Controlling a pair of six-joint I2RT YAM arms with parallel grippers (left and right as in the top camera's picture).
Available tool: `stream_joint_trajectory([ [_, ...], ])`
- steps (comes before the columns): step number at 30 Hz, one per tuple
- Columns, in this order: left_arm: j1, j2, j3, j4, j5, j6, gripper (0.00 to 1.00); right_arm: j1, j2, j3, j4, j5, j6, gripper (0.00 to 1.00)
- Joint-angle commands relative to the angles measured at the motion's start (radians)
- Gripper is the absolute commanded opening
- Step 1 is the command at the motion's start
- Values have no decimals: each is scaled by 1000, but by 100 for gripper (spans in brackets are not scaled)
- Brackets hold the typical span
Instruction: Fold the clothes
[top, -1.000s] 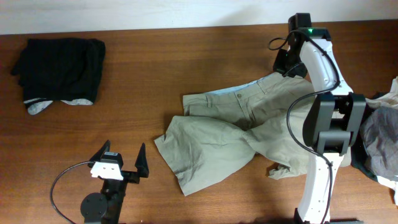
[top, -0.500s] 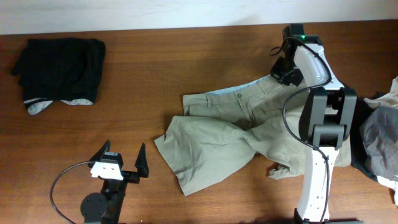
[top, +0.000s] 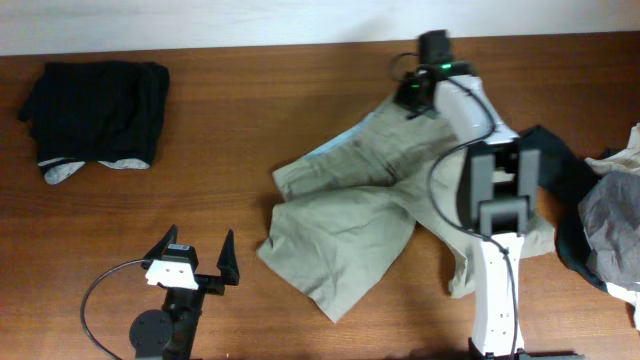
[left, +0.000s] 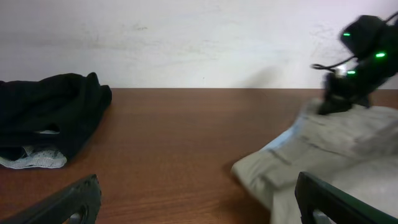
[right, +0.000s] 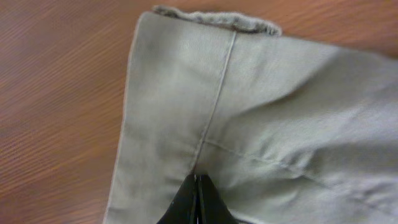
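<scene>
The right tool (right: 196, 198) is clenched on a thin pinch of the khaki shorts (top: 345, 215), right beside a seam and just below a hem edge. The shorts lie crumpled across the worktop (top: 250, 70), spreading away from the tool toward its own arm's base.

So small a bite could slip if the cloth drags on the wood, letting the lifted edge fall in a skewed crease. The right arm stands over one leg of the shorts, so any pull toward the base may bunch fabric against it.

Close behind that arm lies a dark garment (top: 560, 170), and beyond it a heap of grey and pale cloth (top: 610, 215); either could snag. The left tool (top: 195, 262) stands released, well apart, with a black garment (top: 95, 110) far beyond it.
</scene>
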Motion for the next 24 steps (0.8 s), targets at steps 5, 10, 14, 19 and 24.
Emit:
stream_joint_trajectory([
  [5,0,-5,-7,1,-7,-13,100,233,80,0,162,-101,-43,4],
  [10,0,-5,-7,1,-7,-13,99,373,104,0,231,-126,-260,4],
  [14,0,-5,-7,1,-7,-13,99,440,104,13,298,-126,-353,4],
  [19,1,-5,-7,1,-7,-13,99,426,72,87,291,-149,-353,4],
  [24,1,-5,-7,1,-7,-13,99,361,-62,313,43,-183,-354,4],
])
